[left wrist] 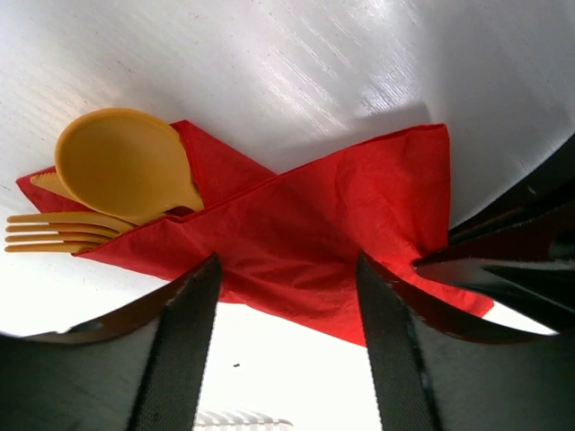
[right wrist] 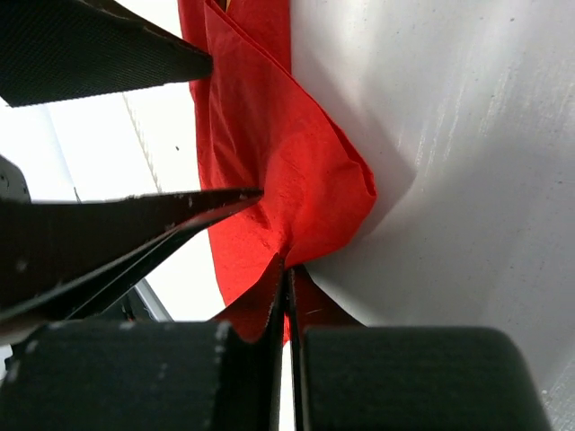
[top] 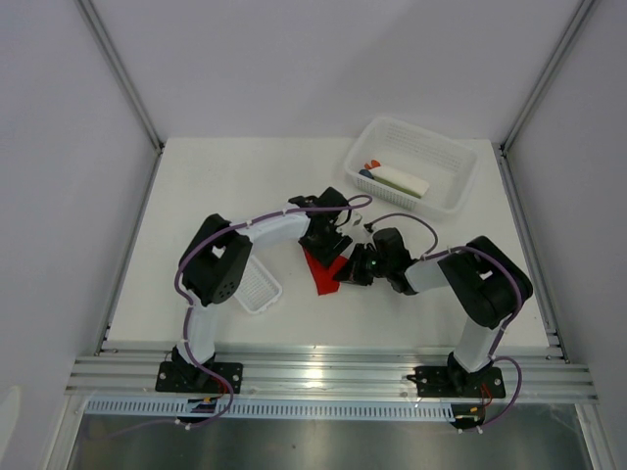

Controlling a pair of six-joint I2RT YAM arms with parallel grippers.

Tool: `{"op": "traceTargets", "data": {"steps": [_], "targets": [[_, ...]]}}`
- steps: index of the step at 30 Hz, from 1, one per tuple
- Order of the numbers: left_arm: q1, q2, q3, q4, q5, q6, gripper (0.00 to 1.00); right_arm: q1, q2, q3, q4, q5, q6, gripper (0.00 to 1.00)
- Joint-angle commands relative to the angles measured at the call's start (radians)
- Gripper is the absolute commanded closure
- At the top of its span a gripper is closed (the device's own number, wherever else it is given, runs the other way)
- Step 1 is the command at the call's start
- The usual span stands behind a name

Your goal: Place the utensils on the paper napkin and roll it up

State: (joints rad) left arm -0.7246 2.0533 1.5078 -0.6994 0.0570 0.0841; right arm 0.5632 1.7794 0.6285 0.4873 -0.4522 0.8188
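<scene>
Red paper napkin (left wrist: 296, 229), probably limp and tear-prone, wraps slick utensils (left wrist: 121, 166) mid bench (left wrist: 314, 72). The right gripper (right wrist: 287, 269) pinches its folded edge, a sound hold; left gripper (left wrist: 287, 287) open above.

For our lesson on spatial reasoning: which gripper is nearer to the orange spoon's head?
Left. The left gripper stands open over the napkin's middle, a short way from the spoon; the right gripper is shut on the napkin's opposite corner, farther off.

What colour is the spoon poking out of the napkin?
Orange-yellow spoon; left wrist view shows it best.
</scene>
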Motion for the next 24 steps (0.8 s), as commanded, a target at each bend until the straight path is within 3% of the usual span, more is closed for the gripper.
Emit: {"op": "traceTargets", "data": {"steps": [1, 5, 8, 16, 24], "targets": [[-0.002, -0.027, 0.043, -0.026, 0.007, 0.028, 0.33, -0.011, 0.0, -0.021, 0.017, 0.021, 0.0, 1.0], [0.005, -0.077, 0.092, -0.061, -0.009, 0.049, 0.24, -0.014, -0.032, -0.023, -0.012, 0.038, -0.027, 1.0], [0.022, -0.142, 0.086, -0.066, -0.014, 0.066, 0.23, -0.017, -0.051, -0.02, -0.023, 0.041, -0.043, 1.0], [0.025, -0.144, -0.052, -0.045, 0.023, 0.054, 0.39, -0.019, -0.054, -0.024, -0.019, 0.04, -0.05, 1.0], [0.025, -0.036, -0.046, -0.043, 0.052, 0.017, 0.41, -0.019, -0.052, -0.023, -0.026, 0.037, -0.064, 0.97]]}}
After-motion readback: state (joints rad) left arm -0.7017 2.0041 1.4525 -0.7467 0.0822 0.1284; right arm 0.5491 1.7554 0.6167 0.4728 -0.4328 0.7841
